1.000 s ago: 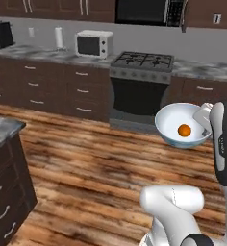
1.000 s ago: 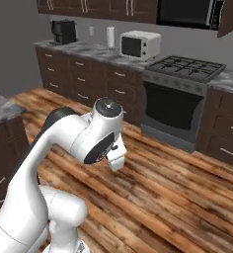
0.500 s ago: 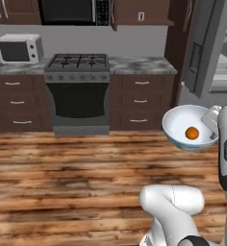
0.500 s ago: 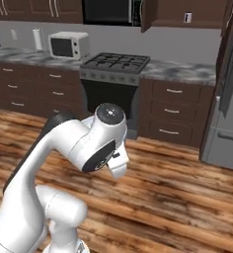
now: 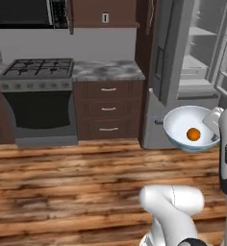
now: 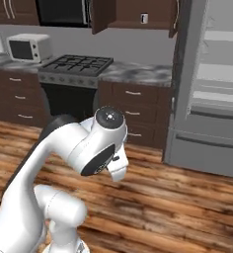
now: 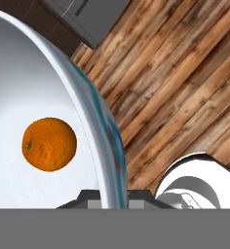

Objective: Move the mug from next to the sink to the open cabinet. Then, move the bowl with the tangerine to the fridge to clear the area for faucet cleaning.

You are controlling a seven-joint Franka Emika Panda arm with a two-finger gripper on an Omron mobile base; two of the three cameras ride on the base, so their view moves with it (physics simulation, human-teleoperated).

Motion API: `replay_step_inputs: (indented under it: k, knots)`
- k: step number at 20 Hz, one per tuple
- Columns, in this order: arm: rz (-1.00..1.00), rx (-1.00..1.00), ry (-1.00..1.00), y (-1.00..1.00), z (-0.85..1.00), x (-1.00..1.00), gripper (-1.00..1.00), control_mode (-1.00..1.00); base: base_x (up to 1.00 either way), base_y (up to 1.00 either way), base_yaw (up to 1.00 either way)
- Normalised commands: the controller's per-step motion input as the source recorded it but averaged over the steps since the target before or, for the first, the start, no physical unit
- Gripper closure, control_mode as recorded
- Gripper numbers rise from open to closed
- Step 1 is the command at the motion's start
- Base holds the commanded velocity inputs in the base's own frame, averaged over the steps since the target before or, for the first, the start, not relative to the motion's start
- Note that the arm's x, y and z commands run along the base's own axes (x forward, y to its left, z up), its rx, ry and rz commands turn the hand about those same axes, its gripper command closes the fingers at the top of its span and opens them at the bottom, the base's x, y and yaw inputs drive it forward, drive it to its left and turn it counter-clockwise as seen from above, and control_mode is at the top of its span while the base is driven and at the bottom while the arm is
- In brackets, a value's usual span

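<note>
Base views face the fridge (image 5: 192, 53) from behind (both sides), hand view close above bowl (image 7: 44, 97)

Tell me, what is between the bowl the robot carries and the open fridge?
Nothing stands between them: in the left base view the bowl with its tangerine hangs over bare wooden floor just before the fridge.

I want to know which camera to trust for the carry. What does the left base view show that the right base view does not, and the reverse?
Left base view: the bowl held up off the floor, the tangerine inside it, the gripper shut on its rim. Right base view: the microwave on the counter. Both: the stove, the drawer unit and the fridge with its door open.
</note>
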Motion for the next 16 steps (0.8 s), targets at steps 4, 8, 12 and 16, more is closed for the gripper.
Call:
replay_step_inputs:
  k: [4, 8, 12, 16]
  knots:
    - [0.0, 0.0, 0.0, 0.0, 0.0, 0.0, 1.0, 1.0, 0.82, -1.0, -0.18]
    - [0.0, 0.0, 0.0, 0.0, 0.0, 0.0, 1.0, 1.0, 0.75, -1.0, -0.2]
    - [0.0, 0.0, 0.0, 0.0, 0.0, 0.0, 1.0, 1.0, 0.84, -0.98, -0.16]
    - [0.0, 0.0, 0.0, 0.0, 0.0, 0.0, 1.0, 1.0, 1.0, -0.49, -0.09]
